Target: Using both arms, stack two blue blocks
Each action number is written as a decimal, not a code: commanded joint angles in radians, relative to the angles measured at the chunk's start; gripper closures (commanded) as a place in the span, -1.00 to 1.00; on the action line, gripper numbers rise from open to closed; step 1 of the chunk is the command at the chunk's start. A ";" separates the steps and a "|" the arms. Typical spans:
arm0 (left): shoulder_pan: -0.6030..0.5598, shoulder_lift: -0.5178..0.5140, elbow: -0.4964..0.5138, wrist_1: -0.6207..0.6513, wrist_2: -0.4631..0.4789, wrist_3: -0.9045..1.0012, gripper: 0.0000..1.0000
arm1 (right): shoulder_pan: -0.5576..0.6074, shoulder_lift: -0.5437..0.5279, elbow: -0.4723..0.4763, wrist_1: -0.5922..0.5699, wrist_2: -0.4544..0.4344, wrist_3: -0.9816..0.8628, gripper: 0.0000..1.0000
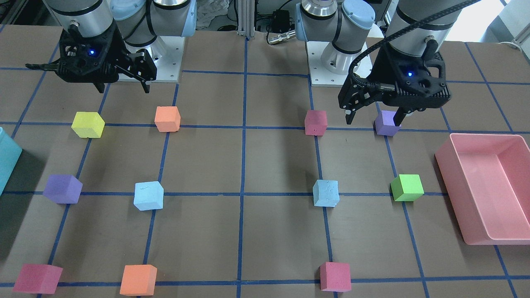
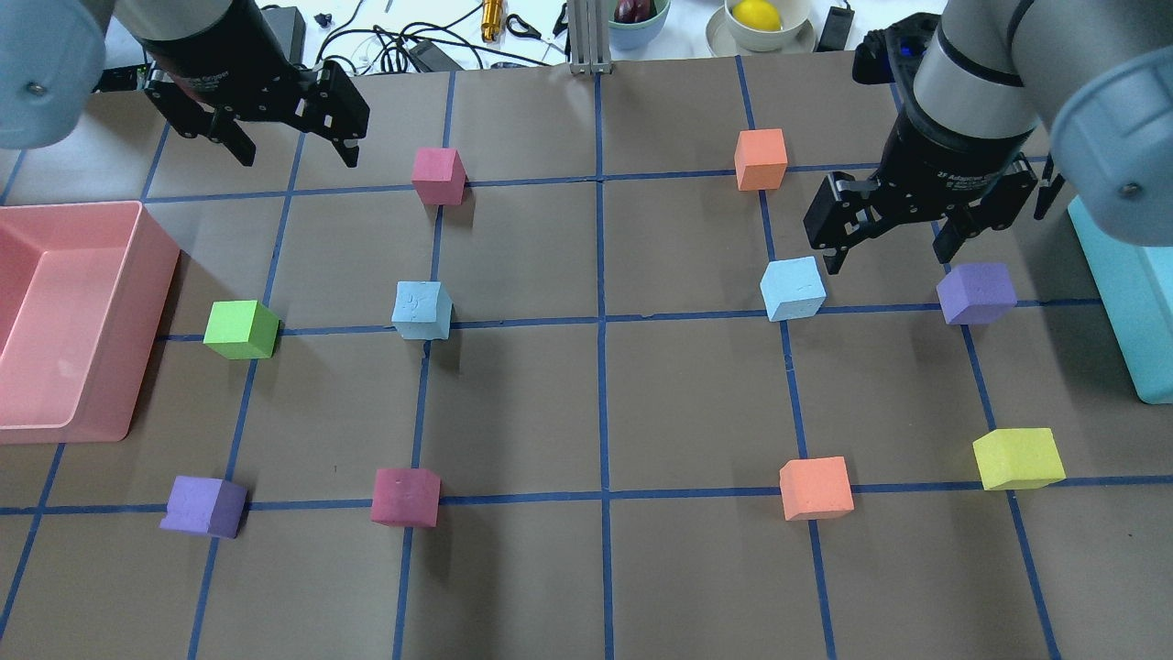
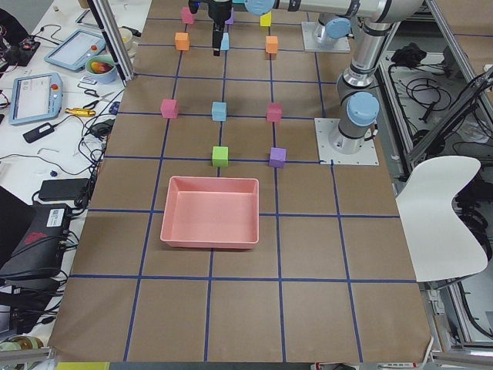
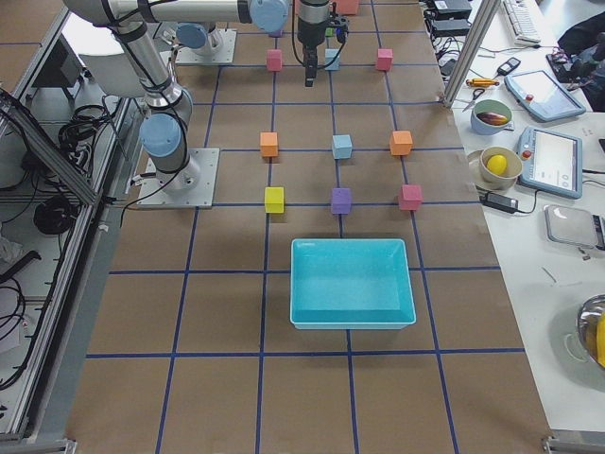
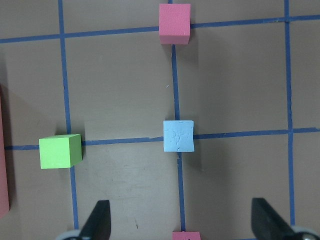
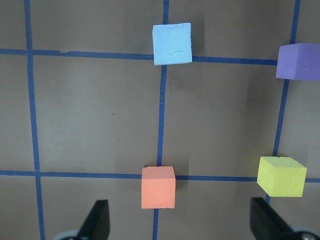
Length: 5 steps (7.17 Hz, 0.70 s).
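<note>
Likely light, squashy foam, the blue blocks [image 2: 422,310] [image 2: 793,288] are inviting gentle pinches across opposite faces; left claw [image 2: 298,156] and right claw [image 2: 887,259] are hanging wide open.

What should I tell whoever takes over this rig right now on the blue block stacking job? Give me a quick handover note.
Grippers: the left gripper is open and empty, raised above the table. The right gripper is also open, empty and raised.
Blocks: the left blue block and the right blue block both sit on the table, far apart, one on each arm's side.
Done: nothing. Neither block is gripped or lifted.
Left: grasp one blue block, carry it across, set it squarely on the other, and release.
</note>
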 commanded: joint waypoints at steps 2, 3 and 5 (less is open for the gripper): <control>-0.001 -0.001 0.003 0.001 -0.001 -0.002 -1.00 | 0.000 0.002 0.007 -0.001 -0.001 0.002 -1.00; -0.001 0.002 0.003 0.001 -0.004 -0.002 -1.00 | 0.001 0.000 0.010 0.002 -0.001 0.002 -1.00; 0.001 0.001 0.000 0.001 -0.003 -0.002 -1.00 | 0.003 0.011 0.014 -0.001 0.000 0.002 -1.00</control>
